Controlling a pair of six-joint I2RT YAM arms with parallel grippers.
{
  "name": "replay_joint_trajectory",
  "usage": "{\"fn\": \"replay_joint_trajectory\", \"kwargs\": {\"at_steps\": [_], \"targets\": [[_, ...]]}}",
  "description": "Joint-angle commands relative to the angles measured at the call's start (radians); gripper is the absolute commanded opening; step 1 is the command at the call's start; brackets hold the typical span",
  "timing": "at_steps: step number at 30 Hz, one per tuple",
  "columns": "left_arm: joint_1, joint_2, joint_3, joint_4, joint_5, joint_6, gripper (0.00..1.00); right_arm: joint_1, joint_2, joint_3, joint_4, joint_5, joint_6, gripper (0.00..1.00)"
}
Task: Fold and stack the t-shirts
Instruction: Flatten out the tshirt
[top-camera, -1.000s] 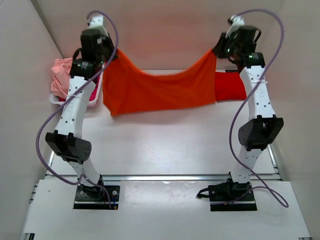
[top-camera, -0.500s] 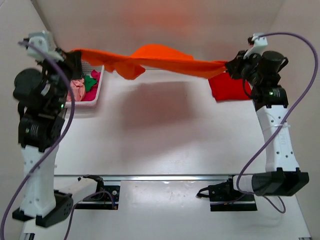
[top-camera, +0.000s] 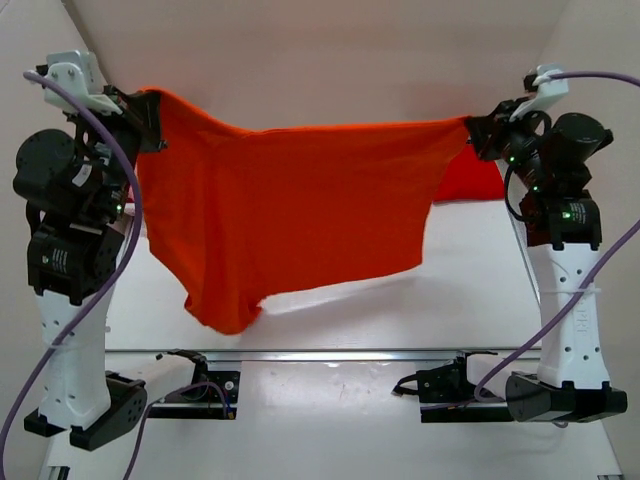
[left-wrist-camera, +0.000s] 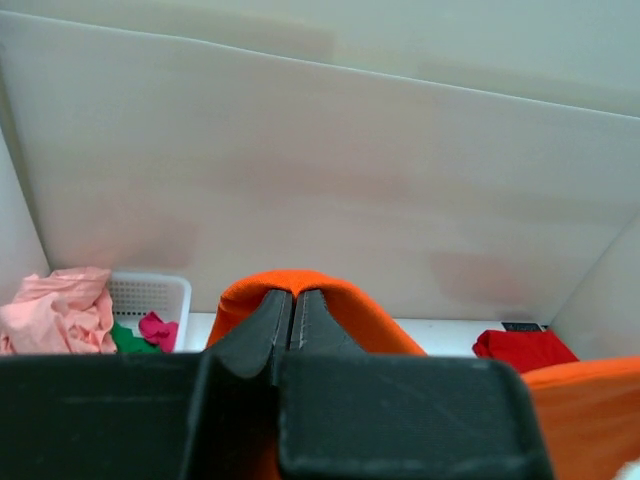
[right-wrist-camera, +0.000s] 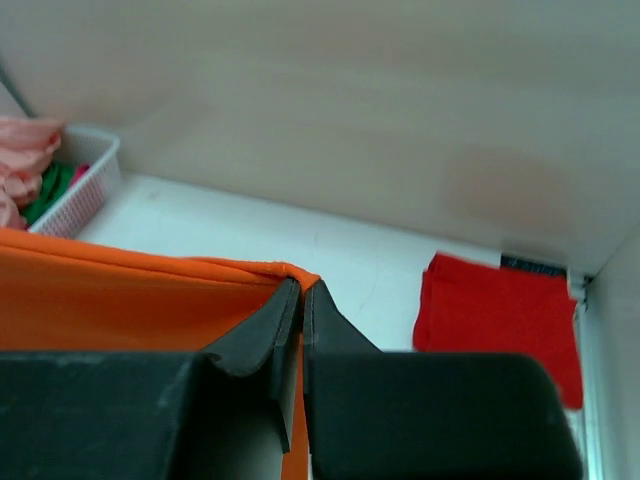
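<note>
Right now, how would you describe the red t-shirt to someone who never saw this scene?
On the table, look at the far right corner, by the back wall. There the red t-shirt lies folded into a rectangle. It alone is folded: the orange t-shirt hangs stretched between the left gripper and the right gripper, and the other shirts are heaped in the white basket at far left.

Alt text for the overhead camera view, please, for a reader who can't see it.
A bright orange t-shirt hangs spread in the air between the two arms, with the left gripper shut on one top corner and the right gripper shut on the other. A red t-shirt lies partly hidden behind it on the table, far right.
</note>
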Motion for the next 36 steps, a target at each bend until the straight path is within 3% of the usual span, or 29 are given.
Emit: {"fn": "replay_joint_trajectory", "kwargs": {"at_steps": [1, 6, 10, 12, 15, 18, 20, 24, 29, 32, 35, 36], "targets": [[0.0, 0.07, 0.056, 0.026, 0.026, 0.003, 0.0, -0.018, 0.052, 0.091, 0.068, -0.011, 0.004, 0.0], [0.012, 0.182, 0.01, 0.075, 0.062, 0.002, 0.0, -0.001, 0.19, 0.162, 0.1, -0.012, -0.015, 0.0], [0.015, 0.346, 0.129, 0.077, 0.037, 0.042, 0.0, 0.005, 0.315, 0.211, 0.154, 0.011, -0.038, 0.01], [0.006, 0.438, 0.28, 0.064, 0.014, 0.088, 0.0, 0.005, 0.382, 0.292, 0.157, 0.012, -0.044, 0.0], [0.049, 0.515, 0.368, 0.107, 0.039, 0.073, 0.0, 0.0, 0.509, 0.496, 0.096, 0.021, -0.074, 0.0], [0.037, 0.492, 0.399, 0.139, 0.013, 0.087, 0.0, 0.0, 0.603, 0.724, 0.019, 0.037, -0.104, 0.0], [0.034, 0.468, 0.408, 0.149, 0.02, 0.091, 0.0, -0.018, 0.582, 0.71, 0.045, 0.022, -0.093, 0.0], [0.026, 0.408, 0.378, 0.16, 0.0, 0.104, 0.0, -0.046, 0.518, 0.614, 0.068, 0.015, -0.093, 0.0], [-0.009, 0.362, 0.32, 0.13, -0.006, 0.118, 0.0, -0.041, 0.383, 0.309, 0.111, 0.037, -0.113, 0.0], [-0.035, 0.212, 0.043, 0.15, -0.006, 0.11, 0.0, -0.055, 0.28, 0.073, 0.183, 0.028, -0.107, 0.0], [-0.032, -0.043, -0.411, 0.193, 0.032, 0.023, 0.0, -0.075, 0.163, -0.17, 0.252, 0.005, -0.087, 0.0], [-0.043, -0.078, -0.474, 0.184, 0.039, -0.005, 0.0, -0.077, 0.145, -0.259, 0.257, 0.012, -0.084, 0.0]]}}
